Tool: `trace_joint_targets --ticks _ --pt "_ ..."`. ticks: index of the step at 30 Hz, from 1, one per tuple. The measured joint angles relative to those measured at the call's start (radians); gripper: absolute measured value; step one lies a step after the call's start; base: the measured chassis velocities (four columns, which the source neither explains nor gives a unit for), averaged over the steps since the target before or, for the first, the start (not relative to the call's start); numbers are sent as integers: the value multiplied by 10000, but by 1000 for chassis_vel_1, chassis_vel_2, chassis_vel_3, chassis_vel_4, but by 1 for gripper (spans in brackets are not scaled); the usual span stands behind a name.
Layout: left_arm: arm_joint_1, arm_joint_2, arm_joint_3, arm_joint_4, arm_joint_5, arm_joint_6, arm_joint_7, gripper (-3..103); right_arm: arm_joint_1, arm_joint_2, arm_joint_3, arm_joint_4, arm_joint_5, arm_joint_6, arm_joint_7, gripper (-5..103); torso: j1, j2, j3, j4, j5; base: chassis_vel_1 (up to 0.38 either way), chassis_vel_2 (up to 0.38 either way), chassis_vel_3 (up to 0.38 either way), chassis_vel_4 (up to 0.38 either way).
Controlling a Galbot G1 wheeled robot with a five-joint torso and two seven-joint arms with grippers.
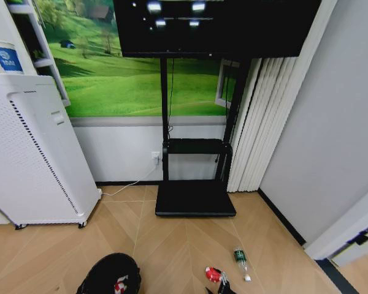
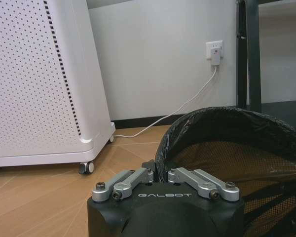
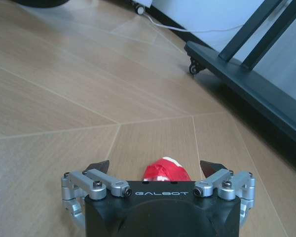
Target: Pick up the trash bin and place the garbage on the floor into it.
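Floor: we stand on a pale herringbone wood floor [image 1: 172, 245] that runs to a white wall with a green meadow mural [image 1: 129, 73].
Air purifier: the white perforated appliance [image 1: 30, 159] sits on casters on our left; the left wrist view adds its cable [image 2: 187, 106] climbing to a wall socket [image 2: 214, 51].
TV stand: a black stand [image 1: 195, 199] holds a dark screen beside white vertical blinds [image 1: 257, 122].
Trash bin: the black-lined trash bin [image 2: 227, 148] is low on our left with a red-and-white piece [image 1: 120, 285] inside.
Left gripper: the left gripper [image 2: 160, 174] is clenched on the bin's rim.
Right gripper: the right gripper [image 3: 158, 168] is spread wide, a red-and-white wrapper [image 3: 164, 170] between its fingers; we think it lies on the floor.
Bottle: a clear green-labelled bottle [image 1: 241, 261] lies just beside that wrapper.
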Motion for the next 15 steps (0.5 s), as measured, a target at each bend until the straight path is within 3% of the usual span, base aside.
trace_joint_targets --ticks 15 --pt "-71 -11 37 -156 -132 18 -8 7 573 560 -417 -1086 773 17 -553 100 0 0 0 -1 4 0 0 0 0"
